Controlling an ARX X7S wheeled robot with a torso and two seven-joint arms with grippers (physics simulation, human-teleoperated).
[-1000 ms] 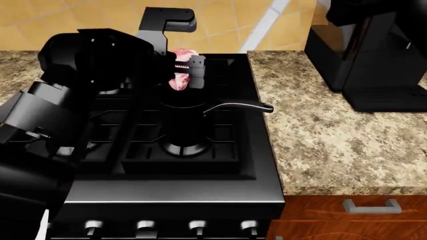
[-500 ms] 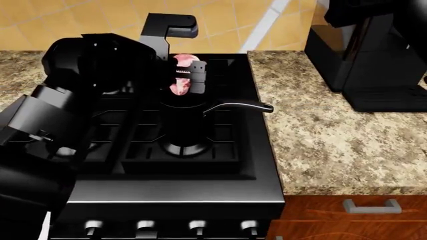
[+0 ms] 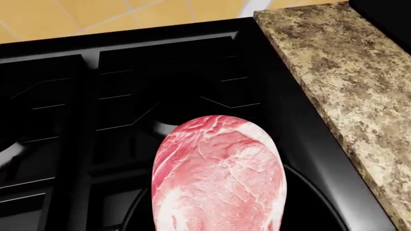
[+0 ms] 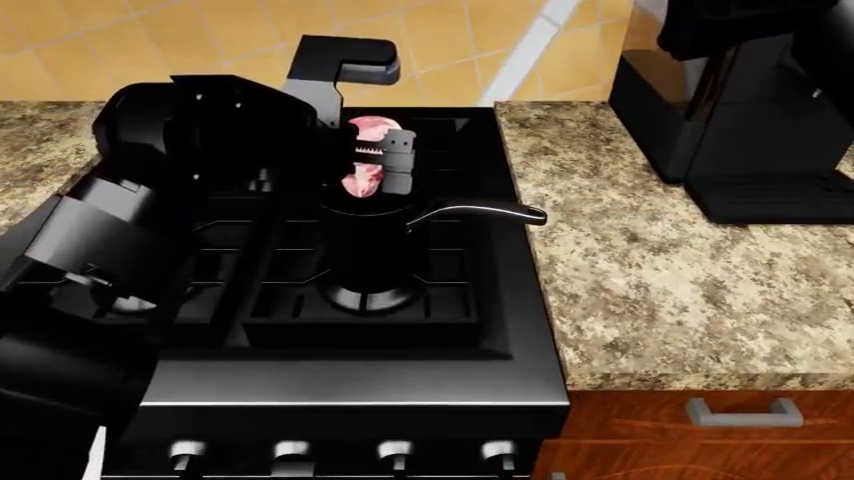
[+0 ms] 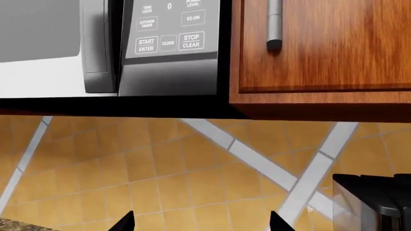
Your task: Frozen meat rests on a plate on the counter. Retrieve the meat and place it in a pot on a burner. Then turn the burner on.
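The left gripper [image 4: 378, 152] is clamped on the meat [image 4: 363, 150], holding it in the air just above the mouth of the pot [image 4: 370, 245], which stands on a burner toward the stove's right edge, its handle [image 4: 483, 210] pointing at the counter [image 4: 667, 280]. In the left wrist view the meat [image 3: 218, 175] hangs over the pot's dark rim [image 3: 314, 197]. The step in hand looks like the placing: next, lower and release the meat into the pot, then reach a knob [image 4: 394, 452] at the stove's front edge. The right gripper [image 5: 200, 222] shows two fingertips spread apart, empty, facing the wall tiles.
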